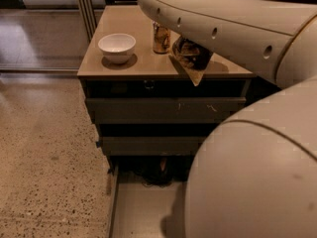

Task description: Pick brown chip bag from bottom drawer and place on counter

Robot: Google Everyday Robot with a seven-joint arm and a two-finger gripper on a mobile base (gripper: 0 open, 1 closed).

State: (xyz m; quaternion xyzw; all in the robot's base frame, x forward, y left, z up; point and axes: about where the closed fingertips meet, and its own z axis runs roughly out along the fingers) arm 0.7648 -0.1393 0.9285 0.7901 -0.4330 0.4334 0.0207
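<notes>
The brown chip bag [194, 66] hangs tilted under my arm, above the right front part of the counter [143, 63]. Its cream tip dips past the counter's front edge. My gripper [186, 47] is just above the bag, mostly hidden by the arm, and is shut on the bag's dark top. The bottom drawer [141, 209] stands pulled out at floor level, showing a bare grey tray.
A white bowl [117, 47] sits on the counter's left and a gold-brown can [161, 37] stands beside the bag. A dark object [159, 171] lies at the drawer's back. A big arm link [257, 177] fills the lower right. Speckled floor lies left.
</notes>
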